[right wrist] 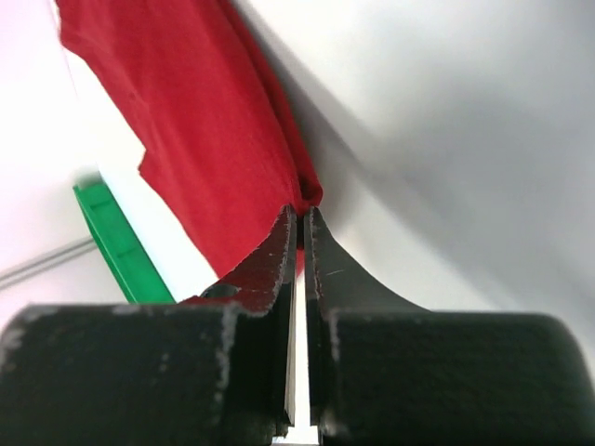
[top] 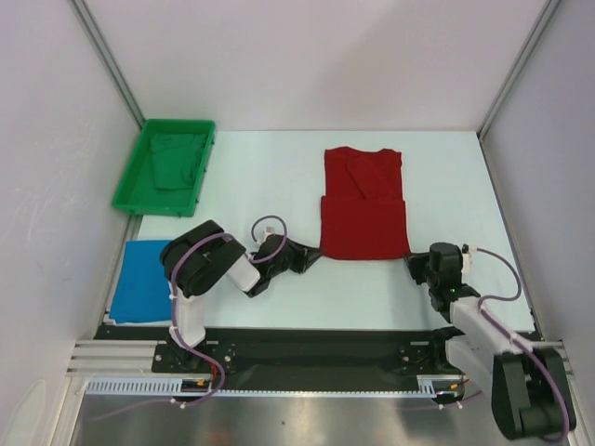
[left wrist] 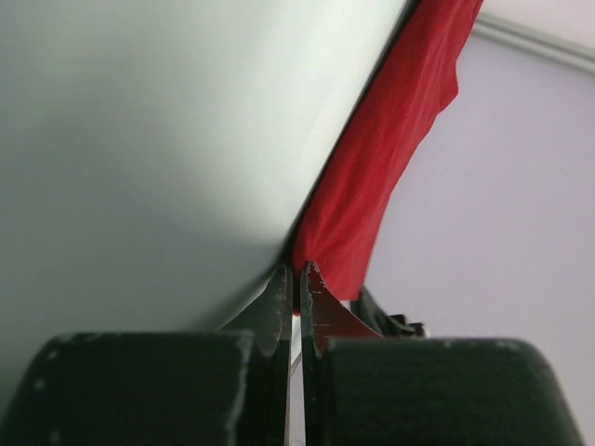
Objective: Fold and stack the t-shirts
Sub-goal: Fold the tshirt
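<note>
The left gripper (left wrist: 291, 275) is clenched on the near left corner of the red t-shirt (top: 364, 218). In its wrist view the two fingers are pressed almost together with a sliver of red cloth caught at the tips. The right gripper (right wrist: 299, 216) is doing the same at the near right corner, pinched tight on the hem. Both sit low against the worktop (top: 260, 177), one at each end of the shirt's near edge, and the arms reach in from their bases on the black base plate (top: 307, 358).

The red t-shirt lies flat near the middle of the worktop with its collar toward the far wall. Its far half looks narrower than its near half, and a flap of cloth is folded over the chest. The surface under it is pale, smooth and matte.

Off to the left, near the left arm's base, the blue t-shirt (top: 147, 281) lies folded into a neat rectangle at the worktop's edge. Beyond it, at the far left corner, a green tray (top: 130, 190) holds a green cloth (top: 177, 158).

Plain white wall panels (top: 316, 56) enclose the space on three sides, joined by slanting metal posts (top: 107, 60).
</note>
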Controlling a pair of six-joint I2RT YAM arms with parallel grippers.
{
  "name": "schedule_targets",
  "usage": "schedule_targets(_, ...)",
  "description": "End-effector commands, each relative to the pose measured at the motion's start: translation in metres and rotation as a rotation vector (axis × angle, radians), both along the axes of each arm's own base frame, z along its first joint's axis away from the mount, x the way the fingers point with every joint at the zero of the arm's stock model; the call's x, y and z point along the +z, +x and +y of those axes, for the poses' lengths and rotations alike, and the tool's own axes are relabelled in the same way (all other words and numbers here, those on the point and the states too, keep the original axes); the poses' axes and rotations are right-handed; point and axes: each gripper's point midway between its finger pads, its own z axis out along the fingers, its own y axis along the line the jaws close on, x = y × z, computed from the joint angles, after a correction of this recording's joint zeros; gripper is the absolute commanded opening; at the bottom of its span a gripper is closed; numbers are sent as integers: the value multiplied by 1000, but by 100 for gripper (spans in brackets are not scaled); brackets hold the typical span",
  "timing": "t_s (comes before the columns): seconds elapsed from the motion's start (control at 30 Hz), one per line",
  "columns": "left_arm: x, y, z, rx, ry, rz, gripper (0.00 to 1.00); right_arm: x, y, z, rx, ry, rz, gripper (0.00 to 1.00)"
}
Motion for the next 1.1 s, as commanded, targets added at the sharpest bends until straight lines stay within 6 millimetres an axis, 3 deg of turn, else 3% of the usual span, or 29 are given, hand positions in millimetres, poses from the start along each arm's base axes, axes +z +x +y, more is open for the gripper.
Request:
schedule_targets(0.0, -15, -42, 4, -85, 44, 77, 0, -21, -39, -9, 20, -69, 136, 0)
schedule_targets(0.03, -12, -45, 3, -91, 38, 74, 0, -11, -40, -9, 25, -69, 96, 0)
schedule_targets(0.1, -6, -58, 0, -118, 25, 71, 0, -13, -54, -8, 34, -60, 131, 0)
schedule_targets(0.17, 0, -71, -3, -142, 20, 63, 1, -2, -58, -6, 49, -54, 91, 0)
schedule_targets(0.2, 12, -73, -4, -142, 5, 40, 0, -6, -69, -7, 54, -56, 129, 0)
schedule_targets(0.5, 43, -113, -5, -205, 26, -3, 0, 22, -97, -3, 110, -57, 83, 0)
schedule_targets(0.73, 57, -128, -6, -237, 0, -18, 0, 53, -98, -2, 163, -98, 12, 0)
schedule_targets(0.8, 55, -127, -3, -238, 34, -14, 0, 59, -91, -1, 188, -123, 5, 0)
schedule_targets(0.87, 68, -115, -7, -258, 45, -54, 0, 80, -75, 2, 204, -137, -59, 0)
schedule_targets(0.9, 71, -109, -5, -255, 54, -58, 0, 75, -68, 3, 229, -163, -27, 0)
schedule_targets(0.93, 81, -91, -4, -230, 44, -78, 0, 76, -60, 5, 241, -171, -18, 0)
schedule_targets(0.97, 85, -82, -2, -228, 53, -98, 0, 96, -43, 9, 253, -173, -80, 0)
schedule_targets(1.0, 85, -76, -1, -235, 64, -92, 0, 99, -33, 10, 265, -178, -86, 0)
schedule_targets(1.03, 99, -53, 2, -213, 67, -130, 0, 86, -22, 10, 279, -196, -21, 0)
schedule_targets(1.07, 101, -43, 3, -211, 72, -130, 0, 112, -4, 18, 311, -185, -92, 0)
